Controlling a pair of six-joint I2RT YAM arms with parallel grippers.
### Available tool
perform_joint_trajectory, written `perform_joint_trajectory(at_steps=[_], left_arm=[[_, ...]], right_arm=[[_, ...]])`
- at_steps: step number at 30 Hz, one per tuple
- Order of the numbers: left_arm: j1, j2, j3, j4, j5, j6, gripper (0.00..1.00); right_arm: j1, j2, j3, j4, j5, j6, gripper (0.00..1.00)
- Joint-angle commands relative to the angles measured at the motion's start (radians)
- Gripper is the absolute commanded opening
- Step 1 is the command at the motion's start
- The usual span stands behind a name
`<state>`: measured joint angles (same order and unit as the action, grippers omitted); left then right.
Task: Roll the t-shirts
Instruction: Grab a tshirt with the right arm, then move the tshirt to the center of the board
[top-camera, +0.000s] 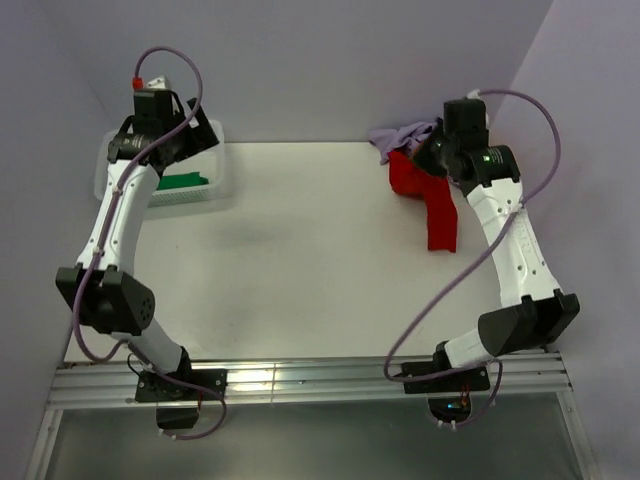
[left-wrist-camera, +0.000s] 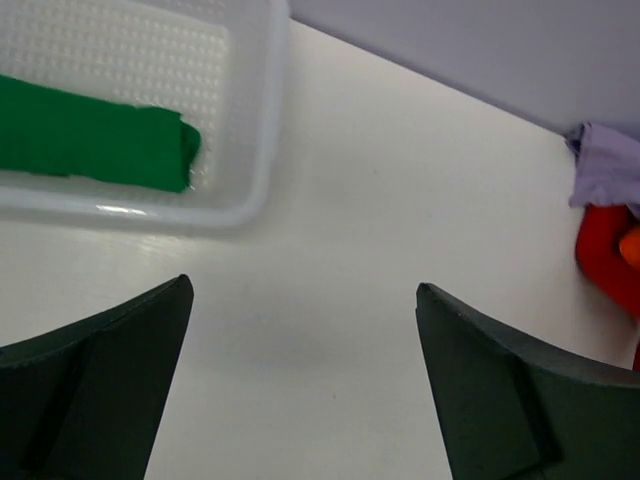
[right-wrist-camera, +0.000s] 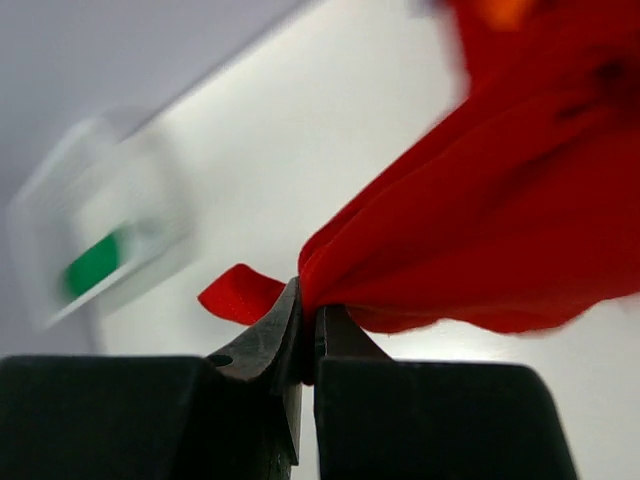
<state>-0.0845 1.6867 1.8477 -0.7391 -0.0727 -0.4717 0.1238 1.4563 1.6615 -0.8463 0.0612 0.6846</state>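
at the far left the white mesh basket (left-wrist-camera: 262, 120) stands on the counter (top-camera: 300, 250), and a green t-shirt (left-wrist-camera: 95, 135) lies inside it, looking already rolled or folded into a compact bar. the left gripper (left-wrist-camera: 303, 290) hangs just beside the basket with its jaws spread wide and nothing between them.

at the far right corner there is the pile of shirts. the right gripper (right-wrist-camera: 308, 310) is clenched on a thin fold of the red t-shirt (top-camera: 435, 215), and the cloth hangs from the pinch in a long strip toward the near side. the lavender t-shirt (top-camera: 400, 135) lies bunched behind it against the wall, and a small bit of the orange t-shirt (left-wrist-camera: 631, 246) shows beside the red one.

the step in hand seems to be taking the red shirt out of the pile so it can be spread and rolled. to do it well, i think the pinch must be firm, because only a small edge of cloth is held and it may slip. the shirt should go up enough to come free of the lavender and orange ones, so they are not dragged with it. then it should travel toward the middle of the counter and be laid down slowly, the trailing part first, so that it lies flat. the free left gripper could take a second corner to pull out the wrinkles before the rolling begins.
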Motion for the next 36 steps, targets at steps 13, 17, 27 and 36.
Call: perform_joint_trajectory(at_steps=[13,17,27,36], left_arm=[[-0.118,-0.433,-0.326,0.171,0.044,-0.111,0.99],[-0.121,-0.493,-0.393,0.179,0.065,-0.1,1.0],[-0.244,-0.523,-0.651,0.313,0.237,-0.117,1.0],[-0.464,-0.4,-0.722,0.287,0.191,-0.137,1.0]], right_arm=[[-0.036,-0.249,0.222,0.18,-0.696,0.283,0.0],[-0.102,-0.413,-0.076,0.101,-0.692,0.21,0.0],[-0.116,-0.505,-0.613,-0.115,-0.394,0.029,0.2],[-0.116,-0.504,-0.637,-0.131,-0.195,-0.037,0.76]])
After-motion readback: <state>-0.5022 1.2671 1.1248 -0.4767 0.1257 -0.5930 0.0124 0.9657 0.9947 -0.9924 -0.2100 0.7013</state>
